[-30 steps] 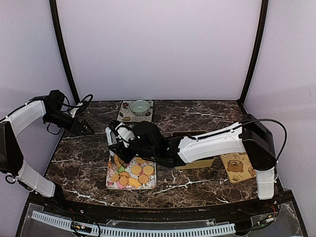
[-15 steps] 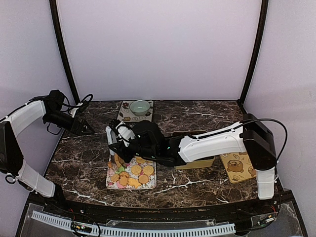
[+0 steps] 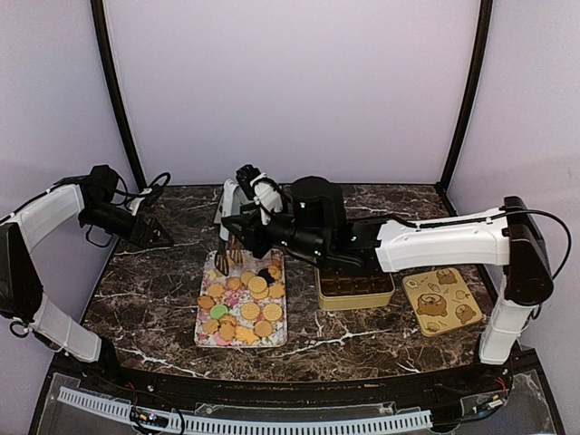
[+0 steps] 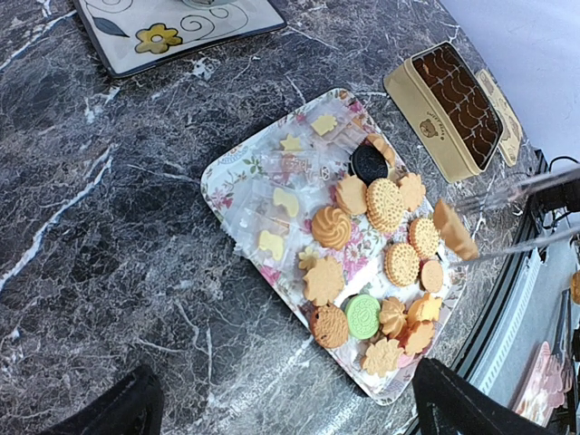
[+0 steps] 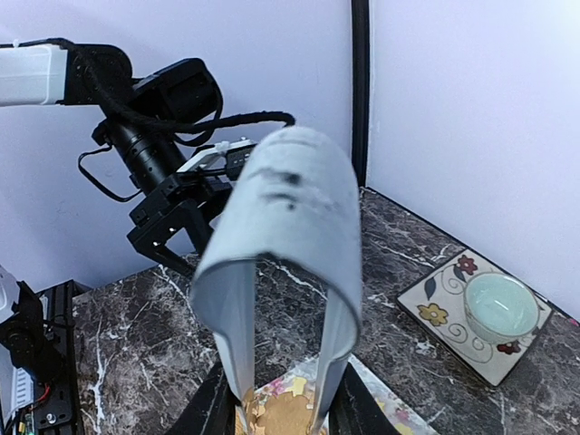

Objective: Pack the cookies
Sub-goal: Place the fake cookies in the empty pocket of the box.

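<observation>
- The right gripper (image 5: 281, 403) was closed on a pair of pale tongs (image 5: 290, 208), squeezing the two blades towards each other. Below the jaws, one golden cookie (image 4: 453, 231) was pinched between the blade tips, lifted clear of everything.
- The rest of the cookies (image 4: 385, 204) lay on a floral tray (image 4: 222, 177) directly beneath those jaws. The gold tin (image 4: 417, 118) stood off to one side of them, under the arm's own forearm; whether it already held any cookie could not be told.
- The hold was second-hand: the jaws pressed the tongs, and the tongs pressed the cookie. Any slackening of the squeeze would probably have let the blades spring apart and dropped the cookie onto the pile below, chipping it or knocking neighbours over the tray's rim.
- The cookie appeared tilted and caught near its edge. A quick swing sideways could have twisted it out of the tips, and a harder squeeze could have crumbled it.
- The way from under the jaws to the tin crossed bare marble. A drop there would have left the cookie on the table, and tips carried too low could have struck the tin's wall.
- The patterned lid (image 3: 442, 304) lay beyond the tin, farther from the jaws, so an overshoot could have landed the cookie on it.
- The left gripper (image 3: 156, 236) was spread wide and empty, well apart on the side of the right jaws away from the tin; it seemed to pose little risk of collision.
</observation>
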Controlling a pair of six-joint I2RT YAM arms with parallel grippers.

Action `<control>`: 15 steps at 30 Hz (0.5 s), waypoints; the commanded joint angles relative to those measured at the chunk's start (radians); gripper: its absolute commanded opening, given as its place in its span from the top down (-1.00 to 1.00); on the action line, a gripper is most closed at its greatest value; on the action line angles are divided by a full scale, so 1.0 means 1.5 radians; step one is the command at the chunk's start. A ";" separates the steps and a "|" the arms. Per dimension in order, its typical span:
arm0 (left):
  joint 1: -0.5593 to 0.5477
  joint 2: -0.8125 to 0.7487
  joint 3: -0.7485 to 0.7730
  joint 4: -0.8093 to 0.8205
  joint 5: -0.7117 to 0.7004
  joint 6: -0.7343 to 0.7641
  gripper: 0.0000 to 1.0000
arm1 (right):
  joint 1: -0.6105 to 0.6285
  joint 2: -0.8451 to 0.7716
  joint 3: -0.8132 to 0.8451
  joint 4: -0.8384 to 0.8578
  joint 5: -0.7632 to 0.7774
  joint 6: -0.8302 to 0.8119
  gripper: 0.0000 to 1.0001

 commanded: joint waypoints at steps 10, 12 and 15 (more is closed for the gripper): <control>0.005 -0.001 -0.001 0.006 0.006 -0.010 -0.98 | -0.189 -0.274 -0.285 -0.036 0.104 -0.003 0.44; 0.005 0.000 -0.001 0.006 0.007 -0.010 -0.98 | -0.215 -0.302 -0.316 -0.051 0.116 -0.009 0.43; 0.005 0.000 -0.001 0.006 0.007 -0.011 -0.98 | -0.251 -0.332 -0.348 -0.064 0.121 -0.014 0.43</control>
